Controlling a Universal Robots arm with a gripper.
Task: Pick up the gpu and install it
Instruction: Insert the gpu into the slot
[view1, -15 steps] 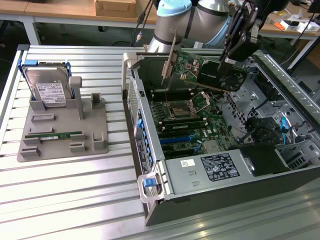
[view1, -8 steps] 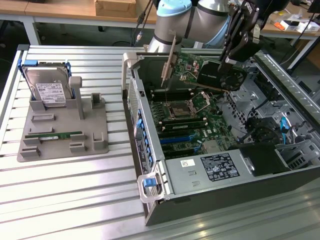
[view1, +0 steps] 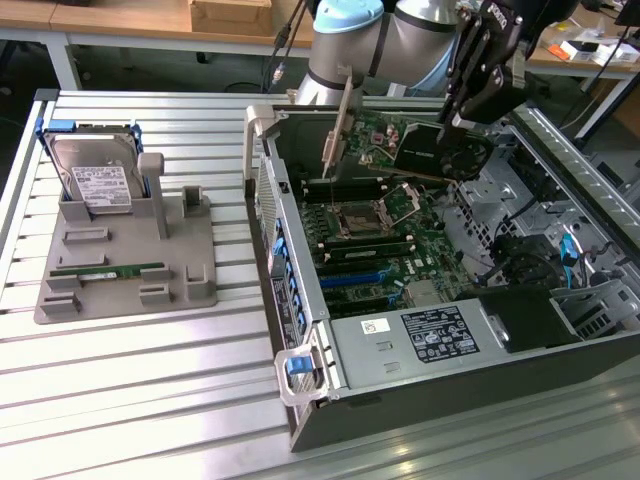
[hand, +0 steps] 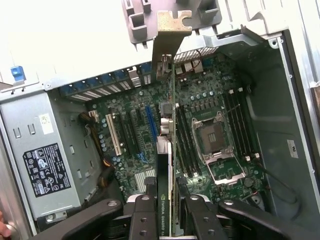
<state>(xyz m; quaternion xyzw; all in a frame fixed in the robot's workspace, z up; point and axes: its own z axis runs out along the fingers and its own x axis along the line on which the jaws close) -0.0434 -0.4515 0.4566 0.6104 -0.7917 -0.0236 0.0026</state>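
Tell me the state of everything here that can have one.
gpu, held on edge over the motherboard, not seated.
end effector, shut on the gpu.
computer case, side open, motherboard exposed.
hard drive, standing in the gray holder.
memory stick, standing on edge in the gray holder.

HDD (view1: 98, 182), RAM stick (view1: 105, 270) on gray tray (view1: 130, 240) beside open PC case (view1: 300, 300)

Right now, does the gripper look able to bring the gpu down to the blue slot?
Probably yes: the gripper grips the gpu above the open case, and nothing covers the blue slot.
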